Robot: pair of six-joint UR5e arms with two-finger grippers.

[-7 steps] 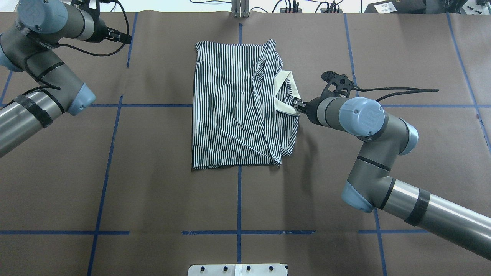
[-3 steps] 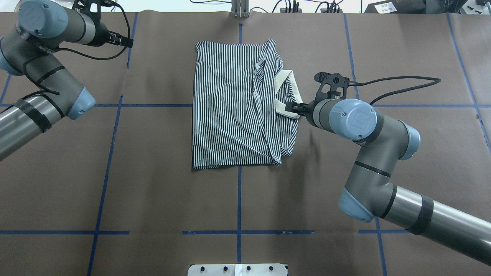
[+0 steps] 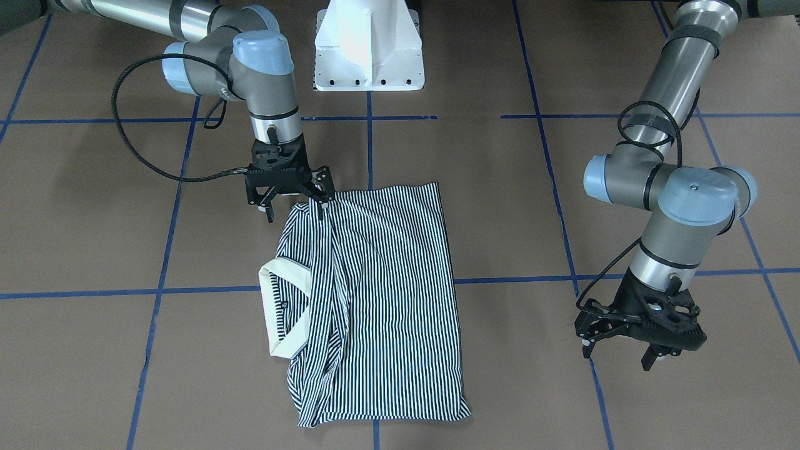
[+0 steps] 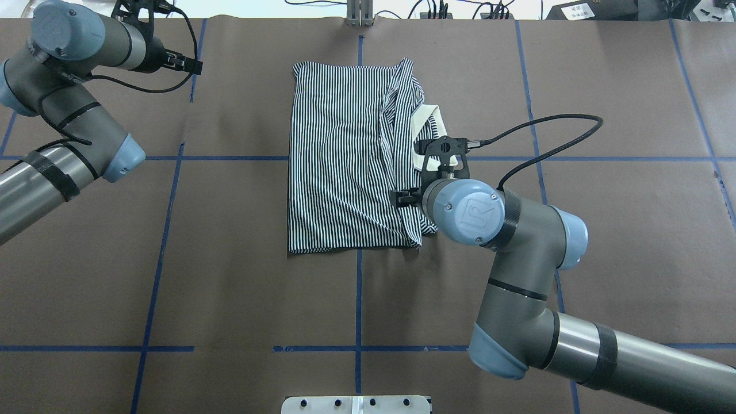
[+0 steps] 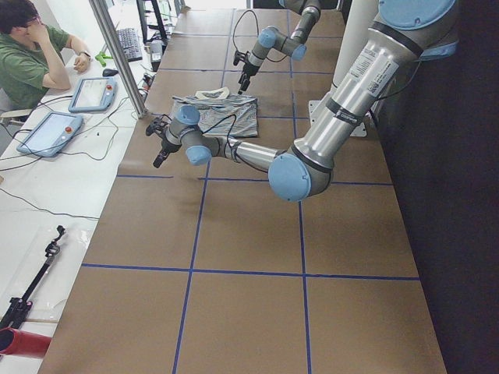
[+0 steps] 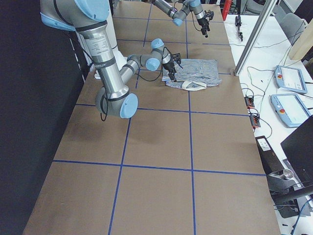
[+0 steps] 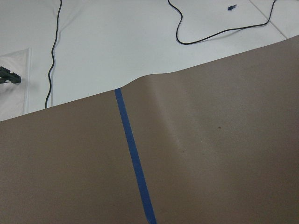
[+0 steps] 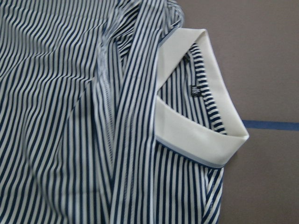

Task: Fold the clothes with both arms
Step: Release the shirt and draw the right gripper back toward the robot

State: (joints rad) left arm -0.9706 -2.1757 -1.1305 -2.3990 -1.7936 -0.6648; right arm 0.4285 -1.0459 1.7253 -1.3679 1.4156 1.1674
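- Your striped polo shirt (image 4: 345,155) lies folded into a tall rectangle on the brown-papered table (image 4: 230,276). In the overhead view it sits at centre, a little toward 12 o'clock.
- Its cream collar (image 4: 432,115) pokes out at the shirt's 2 o'clock edge. A bunched lengthwise fold runs just beside the collar, from 12 down to 5 o'clock.
- The right gripper (image 3: 295,209) hangs over the shirt's 4 o'clock part in the overhead view, with its fingers spread wide and nothing between them. In the front-facing view one fingertip overlaps the striped edge, but you cannot tell whether it touches the cloth.
- The right wrist camera looks down on the collar, with a small dark label (image 8: 195,91) inside the neck opening. A blue tape line (image 8: 271,125) crosses the bare paper at 3 o'clock.
- The left gripper (image 3: 619,356) hovers over bare paper at the shirt's 10 o'clock in the overhead view, well apart from the cloth. It is released and empty.
- The left wrist camera shows only the paper's far edge, a blue tape strip (image 7: 133,154) and a black cable (image 7: 219,32) on the white surface beyond.
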